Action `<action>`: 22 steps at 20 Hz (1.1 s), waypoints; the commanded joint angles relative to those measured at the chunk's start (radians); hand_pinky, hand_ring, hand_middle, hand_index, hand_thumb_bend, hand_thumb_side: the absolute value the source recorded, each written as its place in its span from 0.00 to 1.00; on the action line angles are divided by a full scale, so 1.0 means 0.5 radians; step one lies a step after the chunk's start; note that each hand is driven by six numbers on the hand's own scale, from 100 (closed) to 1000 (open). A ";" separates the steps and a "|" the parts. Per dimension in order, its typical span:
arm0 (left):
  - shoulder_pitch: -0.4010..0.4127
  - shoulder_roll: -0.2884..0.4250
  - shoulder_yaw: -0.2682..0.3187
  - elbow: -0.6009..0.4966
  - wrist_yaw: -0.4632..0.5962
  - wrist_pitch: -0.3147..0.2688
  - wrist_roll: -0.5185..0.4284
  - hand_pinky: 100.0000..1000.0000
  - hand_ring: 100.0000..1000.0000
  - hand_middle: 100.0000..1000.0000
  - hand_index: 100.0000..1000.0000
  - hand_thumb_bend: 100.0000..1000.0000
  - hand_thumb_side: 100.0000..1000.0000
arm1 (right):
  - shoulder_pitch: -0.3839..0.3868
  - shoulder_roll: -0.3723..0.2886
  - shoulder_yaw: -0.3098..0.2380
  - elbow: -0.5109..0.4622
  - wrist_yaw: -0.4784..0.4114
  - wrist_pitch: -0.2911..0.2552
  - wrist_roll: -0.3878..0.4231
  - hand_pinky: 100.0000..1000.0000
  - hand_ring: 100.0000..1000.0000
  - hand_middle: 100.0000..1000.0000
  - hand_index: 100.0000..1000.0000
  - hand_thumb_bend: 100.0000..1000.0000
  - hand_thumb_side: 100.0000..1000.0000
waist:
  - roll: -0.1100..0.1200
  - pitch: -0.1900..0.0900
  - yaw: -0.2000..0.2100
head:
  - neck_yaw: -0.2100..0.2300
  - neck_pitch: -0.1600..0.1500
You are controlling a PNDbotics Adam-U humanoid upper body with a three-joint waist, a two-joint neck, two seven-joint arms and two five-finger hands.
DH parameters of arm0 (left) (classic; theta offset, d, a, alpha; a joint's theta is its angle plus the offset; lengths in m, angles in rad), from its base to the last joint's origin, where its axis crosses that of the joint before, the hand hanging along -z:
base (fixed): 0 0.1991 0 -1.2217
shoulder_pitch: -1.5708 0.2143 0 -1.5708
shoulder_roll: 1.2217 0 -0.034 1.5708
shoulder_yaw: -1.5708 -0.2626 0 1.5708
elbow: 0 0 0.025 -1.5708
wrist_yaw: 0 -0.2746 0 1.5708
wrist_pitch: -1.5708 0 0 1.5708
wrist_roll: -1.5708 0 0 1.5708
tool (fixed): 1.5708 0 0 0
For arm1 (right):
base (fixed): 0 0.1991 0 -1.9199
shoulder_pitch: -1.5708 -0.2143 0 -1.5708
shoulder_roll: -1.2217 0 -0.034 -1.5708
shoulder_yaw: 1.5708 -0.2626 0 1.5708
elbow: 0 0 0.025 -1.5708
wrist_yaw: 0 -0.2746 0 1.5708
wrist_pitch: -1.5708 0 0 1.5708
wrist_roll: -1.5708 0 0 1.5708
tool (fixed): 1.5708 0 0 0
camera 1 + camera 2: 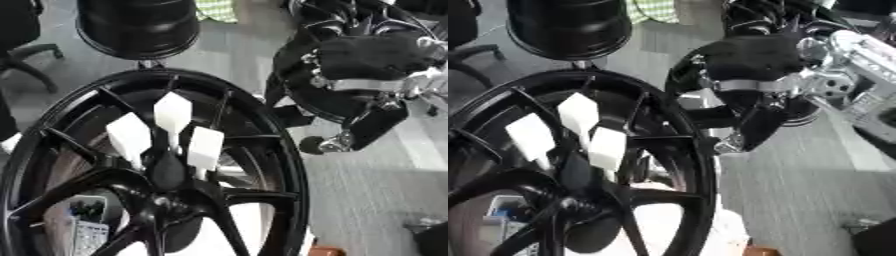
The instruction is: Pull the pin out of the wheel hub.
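A big black wheel hub (153, 165) fills the near left of the scene, lying face up, its spokes meeting at a dark centre low in the frame. Three white tags (172, 112) stick up in a fan just above that centre, one tall in the middle and one on each side; each sits on a thin stem running down toward the boss, so these look to be the pins, seated in the wheel, though the stems themselves are hard to make out. Through the lower spokes shows a pale patch and a small grey object with rows of keys (87, 235).

To the right of the hub, a little higher and reaching over its rim, hangs the robot's right hand (750, 62), black with silver joints at the wrist. Its dark fingers (759, 127) point mostly sideways toward the hub, holding nothing; it is apart from the tags. No left hand shows.

Beneath everything lies a grey floor (376, 175), smooth and faintly streaked. Farther back stands another black wheel (140, 25) upright, with a dark chair base (31, 55) at the far left and a scrap of green checked cloth (217, 10) at the top edge.
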 commanded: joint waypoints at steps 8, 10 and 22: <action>-0.041 0.068 -0.014 -0.051 -0.025 0.003 -0.022 0.75 0.73 0.75 0.77 0.02 0.90 | -0.188 0.074 0.044 -0.017 0.011 0.015 0.055 0.91 0.85 0.73 0.79 0.35 0.14 | -0.009 -0.009 0.030 | -0.030 -0.043; -0.045 0.069 -0.016 -0.051 -0.024 0.005 -0.023 0.75 0.73 0.75 0.77 0.02 0.89 | -0.226 0.102 0.057 -0.017 0.000 0.028 0.071 0.91 0.85 0.73 0.79 0.35 0.14 | -0.012 -0.009 0.036 | -0.038 -0.028; -0.092 0.078 -0.033 -0.055 -0.023 0.020 -0.037 0.75 0.73 0.75 0.77 0.02 0.91 | -0.276 0.178 0.128 -0.017 -0.012 -0.003 0.157 0.91 0.86 0.74 0.80 0.38 0.10 | -0.051 0.025 0.091 | -0.083 0.166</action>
